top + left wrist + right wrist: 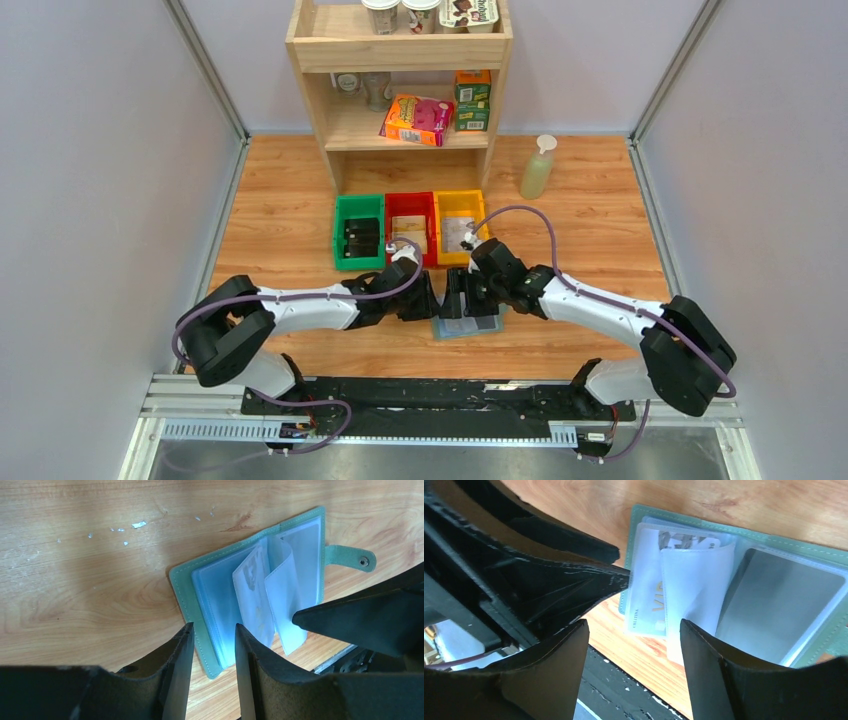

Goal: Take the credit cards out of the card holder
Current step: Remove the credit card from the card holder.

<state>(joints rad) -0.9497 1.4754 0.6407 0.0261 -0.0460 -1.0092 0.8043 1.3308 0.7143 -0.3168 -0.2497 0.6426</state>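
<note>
card holder lying open, long axis left-right, tab pointing right, left tool spread, right tool spread

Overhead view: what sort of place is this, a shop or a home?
Most likely a lab test booth, not a home: plain grey partition walls box in a wooden tabletop, a small wooden shelf holds packaged groceries, and two white-and-black robot arms sit on a metal rail.

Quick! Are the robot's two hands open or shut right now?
Left gripper: open, over the edge of the card holder, holding nothing.
Right gripper: open, holding nothing.
</note>
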